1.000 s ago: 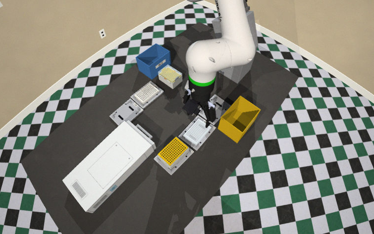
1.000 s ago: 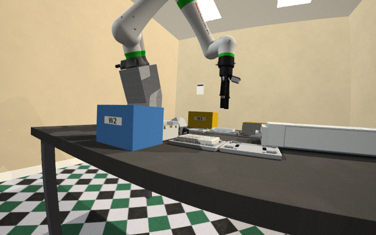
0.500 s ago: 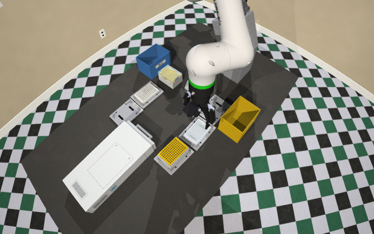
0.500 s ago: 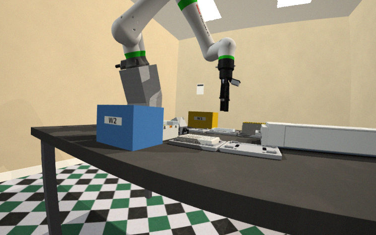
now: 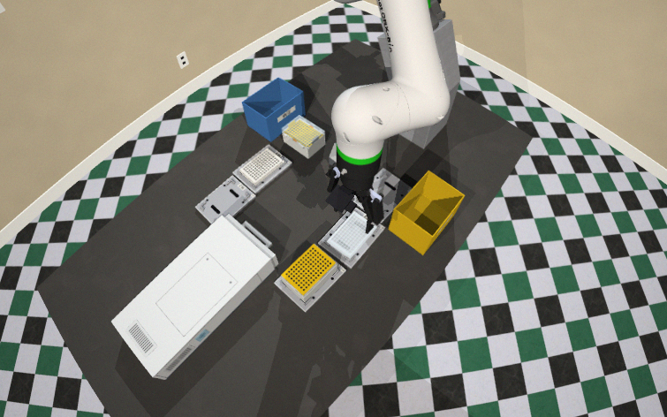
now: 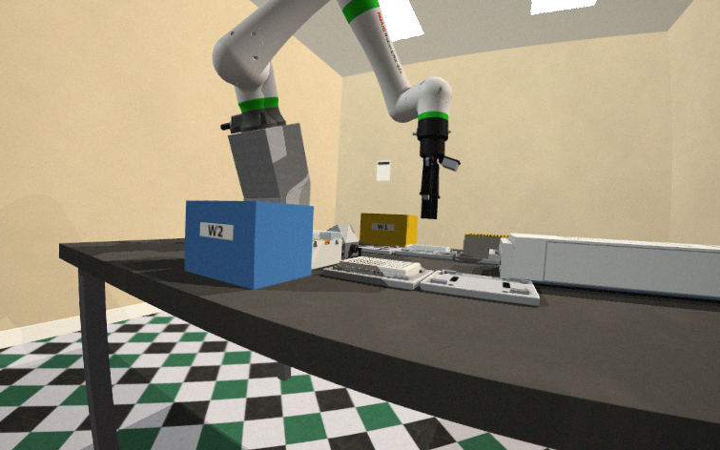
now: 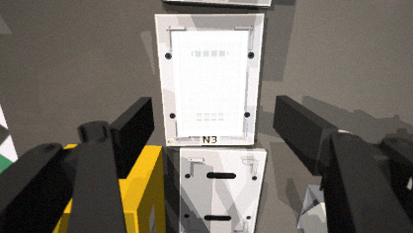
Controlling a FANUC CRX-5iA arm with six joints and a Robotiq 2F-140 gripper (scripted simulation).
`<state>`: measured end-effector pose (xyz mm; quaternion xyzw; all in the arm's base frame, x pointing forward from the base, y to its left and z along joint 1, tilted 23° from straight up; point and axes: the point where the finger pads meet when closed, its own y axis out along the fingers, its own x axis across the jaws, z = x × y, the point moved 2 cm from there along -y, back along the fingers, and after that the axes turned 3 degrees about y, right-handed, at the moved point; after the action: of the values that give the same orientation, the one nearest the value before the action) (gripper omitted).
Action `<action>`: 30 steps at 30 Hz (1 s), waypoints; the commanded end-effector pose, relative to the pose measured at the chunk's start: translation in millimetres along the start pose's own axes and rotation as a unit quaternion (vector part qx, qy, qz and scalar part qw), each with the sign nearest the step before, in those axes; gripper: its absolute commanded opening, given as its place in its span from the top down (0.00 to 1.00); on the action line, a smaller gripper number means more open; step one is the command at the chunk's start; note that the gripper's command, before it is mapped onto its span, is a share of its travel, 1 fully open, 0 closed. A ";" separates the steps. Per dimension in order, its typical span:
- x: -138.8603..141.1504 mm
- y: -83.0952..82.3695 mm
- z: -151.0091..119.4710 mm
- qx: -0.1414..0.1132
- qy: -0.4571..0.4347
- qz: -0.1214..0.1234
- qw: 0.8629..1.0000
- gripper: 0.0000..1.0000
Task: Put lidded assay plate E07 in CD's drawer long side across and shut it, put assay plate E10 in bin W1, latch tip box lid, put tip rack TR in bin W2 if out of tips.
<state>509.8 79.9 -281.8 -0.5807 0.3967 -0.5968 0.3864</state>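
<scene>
The clear plate [image 5: 348, 235] lies flat in the white nest marked N3; in the wrist view it [image 7: 209, 81] is straight below me. My gripper [image 5: 359, 204] hangs open and empty well above it, one finger to each side of the plate's long edges [image 7: 217, 123]. In the side view the fingers [image 6: 428, 206] are clearly above the bench. The yellow bin W1 [image 5: 426, 209] stands upright right beside the nest. No black plate is in view. The cooler CD [image 5: 195, 292] has its drawer shut.
An empty nest [image 7: 219, 197] adjoins N3 on the near side. A yellow-topped rack [image 5: 308, 269] sits on the nest beyond it. The blue bin W2 [image 5: 273, 107] stands upright with a tip box [image 5: 302, 135] beside it. A white plate [image 5: 261, 166] and an empty nest [image 5: 225, 198] lie left.
</scene>
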 end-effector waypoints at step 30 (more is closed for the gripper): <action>-0.5 37.9 0.8 0.001 0.000 0.000 1.000 0.30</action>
<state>509.9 66.3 -314.3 -0.5807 0.3967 -0.5968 0.3864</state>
